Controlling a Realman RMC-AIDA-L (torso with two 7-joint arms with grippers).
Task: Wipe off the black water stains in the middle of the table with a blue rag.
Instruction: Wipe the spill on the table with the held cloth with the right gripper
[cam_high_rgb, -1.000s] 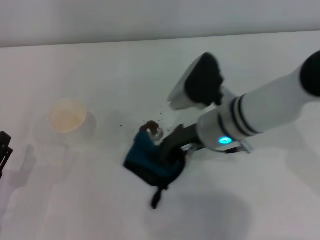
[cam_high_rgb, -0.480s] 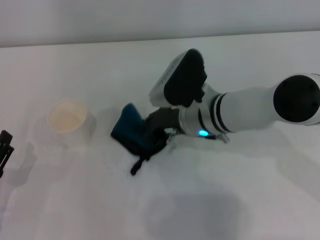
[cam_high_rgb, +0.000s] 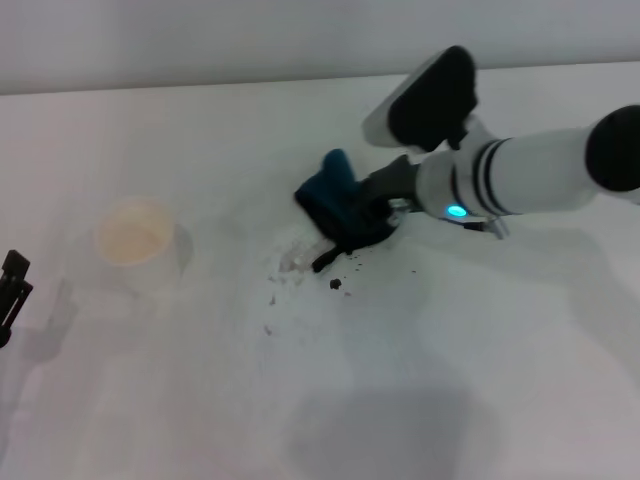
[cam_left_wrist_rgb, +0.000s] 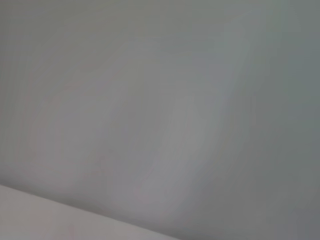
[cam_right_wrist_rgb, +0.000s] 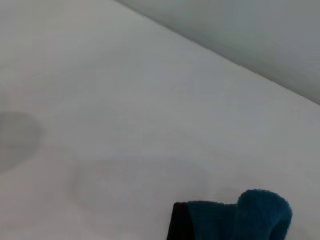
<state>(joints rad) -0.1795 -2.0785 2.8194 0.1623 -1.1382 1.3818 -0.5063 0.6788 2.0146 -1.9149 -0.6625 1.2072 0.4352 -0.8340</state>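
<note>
The right gripper (cam_high_rgb: 375, 212) is clamped on the blue rag (cam_high_rgb: 335, 205), pressed to the table (cam_high_rgb: 480, 380) just behind the black water stains (cam_high_rgb: 300, 262) (smeared specks); a paper cup (cam_high_rgb: 135, 240) stands well apart from them. The left gripper (cam_high_rgb: 12, 290) idles beyond the cup, and whether its fingers are apart is unclear

The rag (cam_high_rgb: 340, 208) is covering the right gripper's (cam_high_rgb: 372, 215) fingertips. The left gripper (cam_high_rgb: 10, 290) is getting cut off at the head view's edge, and the rag is running off the right wrist view's edge too.
</note>
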